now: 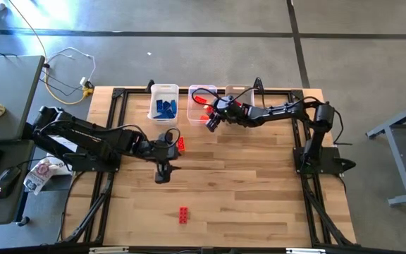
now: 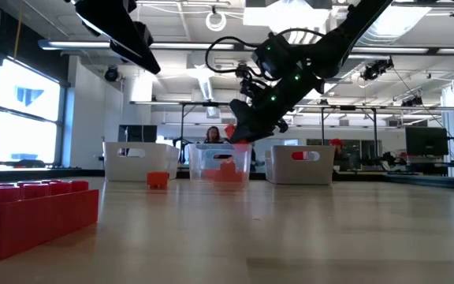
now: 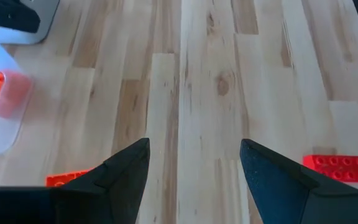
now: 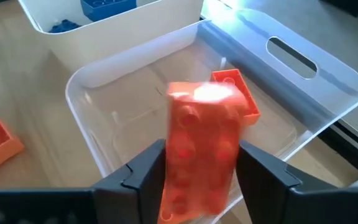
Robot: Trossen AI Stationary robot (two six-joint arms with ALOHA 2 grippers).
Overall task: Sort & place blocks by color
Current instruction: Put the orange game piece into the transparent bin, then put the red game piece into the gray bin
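Above the middle bin (image 4: 104, 74) at the far edge, my right gripper (image 4: 201, 171) has its fingers parting around an orange block (image 4: 201, 149) so it drops among its colour, while my left gripper (image 3: 194, 180) waits partly open and empty over the table.

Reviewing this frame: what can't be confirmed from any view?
- Whether the right tool grips or has released the blurred orange studded plastic brick: motion blur, right wrist view.
- Contents of the third clear plastic bin: the right arm covers it, high view.
- Orange brick beside the left tool: hidden behind its finger, left wrist view.
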